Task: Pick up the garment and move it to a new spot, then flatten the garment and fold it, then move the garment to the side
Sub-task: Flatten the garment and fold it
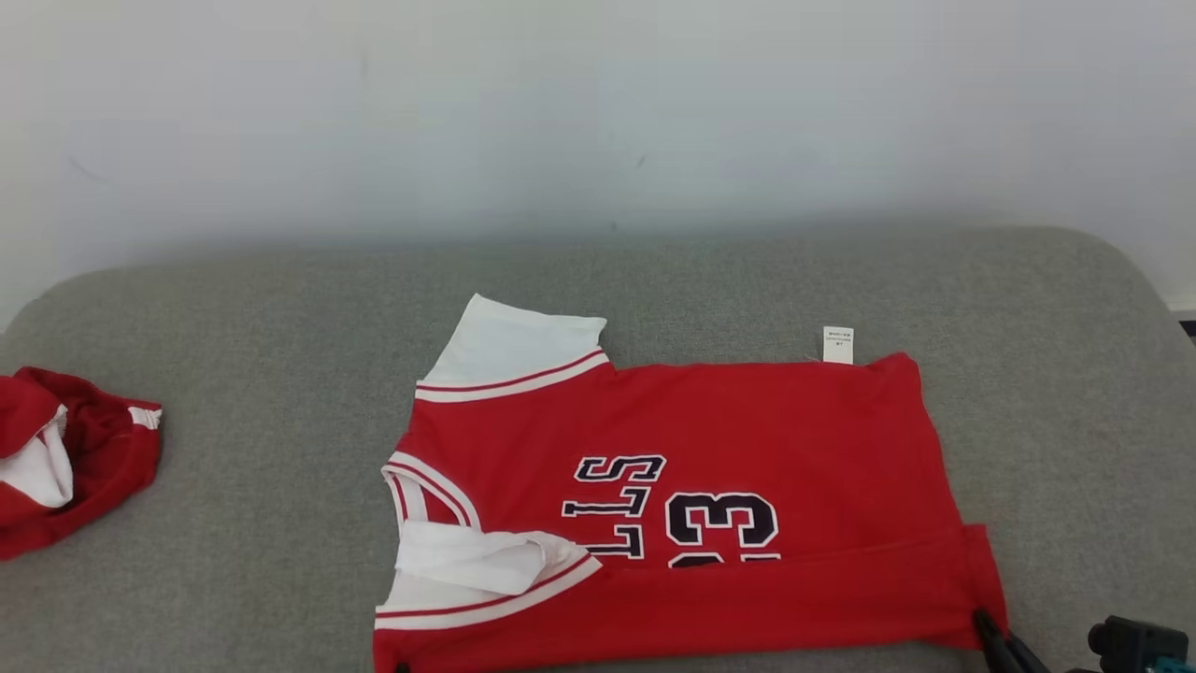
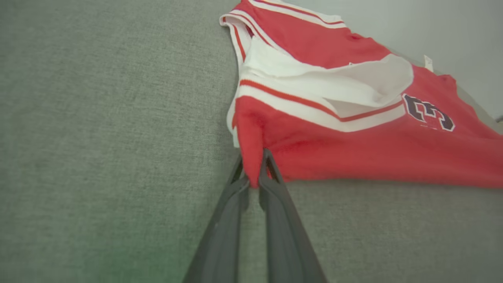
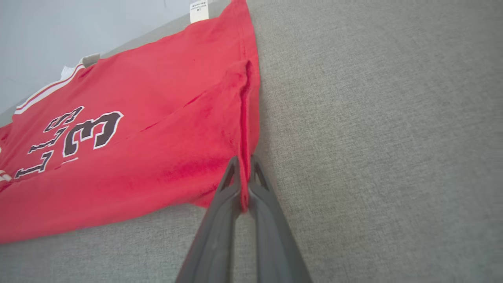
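Head view: the red jersey (image 1: 747,421) is laid at the centre of the grey padded surface (image 1: 234,308), its near edge folded over. A crumpled red cloth (image 1: 84,458) is noted at 9 o'clock. The right pincer (image 1: 989,628) is seen at 5 o'clock.

Left wrist view: the left pincer (image 2: 254,165) is clamped on the jersey's corner by the armhole.

Right wrist view: the right pincer (image 3: 244,165) is clamped on the hem corner.

A red jersey (image 1: 747,421) lies on the grey cushion (image 1: 280,308), right claw (image 1: 986,624) at its corner.
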Controlling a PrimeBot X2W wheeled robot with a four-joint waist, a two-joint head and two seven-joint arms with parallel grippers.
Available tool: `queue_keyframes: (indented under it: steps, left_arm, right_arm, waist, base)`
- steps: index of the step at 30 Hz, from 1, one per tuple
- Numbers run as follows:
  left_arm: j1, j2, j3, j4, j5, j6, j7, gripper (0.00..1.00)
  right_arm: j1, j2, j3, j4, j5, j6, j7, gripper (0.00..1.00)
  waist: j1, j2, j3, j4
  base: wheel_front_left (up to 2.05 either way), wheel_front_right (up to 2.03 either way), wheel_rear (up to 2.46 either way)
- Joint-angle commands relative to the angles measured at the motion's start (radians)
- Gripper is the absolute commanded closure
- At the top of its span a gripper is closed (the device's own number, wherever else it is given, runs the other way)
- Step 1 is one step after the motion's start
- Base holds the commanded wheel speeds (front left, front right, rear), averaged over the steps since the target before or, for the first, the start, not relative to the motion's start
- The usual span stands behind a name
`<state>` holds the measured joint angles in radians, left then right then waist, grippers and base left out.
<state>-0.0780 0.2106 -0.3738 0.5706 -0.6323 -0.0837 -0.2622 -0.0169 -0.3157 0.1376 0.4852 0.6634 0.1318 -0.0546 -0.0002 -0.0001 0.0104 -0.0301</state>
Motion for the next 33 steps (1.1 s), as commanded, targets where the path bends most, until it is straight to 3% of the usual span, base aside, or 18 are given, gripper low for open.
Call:
queue_keyframes:
  steps: [1,6,10,11,12,13,21,27,33]
  left_arm:
    - [0.029,-0.005,0.006,-0.025,-0.02,0.009,0.0,1.0]
    - [0.098,0.003,-0.003,-0.105,-0.017,0.04,0.021,1.0]
    - [0.103,0.013,-0.01,-0.112,-0.02,0.039,0.039,1.0]
    - [0.099,0.015,-0.007,-0.114,-0.015,0.045,0.033,0.92]
    - [0.096,0.013,-0.001,-0.117,-0.015,0.047,0.029,0.53]
    - [0.097,0.011,0.001,-0.117,-0.017,0.047,0.024,0.0]
    - [0.125,-0.003,0.061,-0.19,0.031,0.05,-0.003,0.0]
    - [0.169,-0.045,0.2,-0.357,0.205,0.065,-0.003,0.0]
    - [0.201,-0.097,0.312,-0.44,0.373,0.049,-0.003,0.0]
  right_arm:
    - [0.02,-0.01,-0.013,-0.011,-0.009,-0.003,0.007,1.0]
    - [0.052,0.001,-0.041,-0.034,-0.033,-0.003,0.059,1.0]
    - [0.065,0.017,-0.059,-0.022,-0.064,-0.003,0.077,1.0]
    - [0.062,0.019,-0.064,-0.02,-0.079,-0.003,0.076,0.72]
    - [0.059,0.024,-0.067,-0.02,-0.087,-0.003,0.076,0.12]
    - [0.058,0.03,-0.072,-0.022,-0.092,-0.003,0.076,0.0]
    - [0.052,0.046,-0.093,-0.079,-0.136,-0.003,0.001,0.0]
    - [0.042,0.067,-0.091,-0.127,-0.176,-0.003,-0.112,0.0]
    - [0.045,0.113,-0.095,-0.135,-0.246,-0.003,-0.196,0.0]
  waist:
    - [0.0002,0.0001,-0.008,0.005]
    - [0.0002,0.0001,-0.015,0.028]
    - [0.0002,0.0001,-0.016,0.042]
    - [0.0002,0.0001,-0.016,0.044]
    - [0.0002,0.0001,-0.015,0.044]
    - [0.0002,0.0001,-0.014,0.044]
    - [0.0002,0.0001,-0.006,0.034]
    - [0.0002,0.0001,0.006,0.034]
    - [0.0002,0.0001,0.009,0.04]
  base:
    - [0.0,0.0,0.0]
    - [0.0,0.0,0.0]
    - [0.0,0.0,0.0]
    - [0.0,0.0,0.0]
    - [0.0,0.0,0.0]
    - [0.0,0.0,0.0]
    - [0.0,0.0,0.0]
    - [0.0,0.0,0.0]
    - [0.0,0.0,0.0]
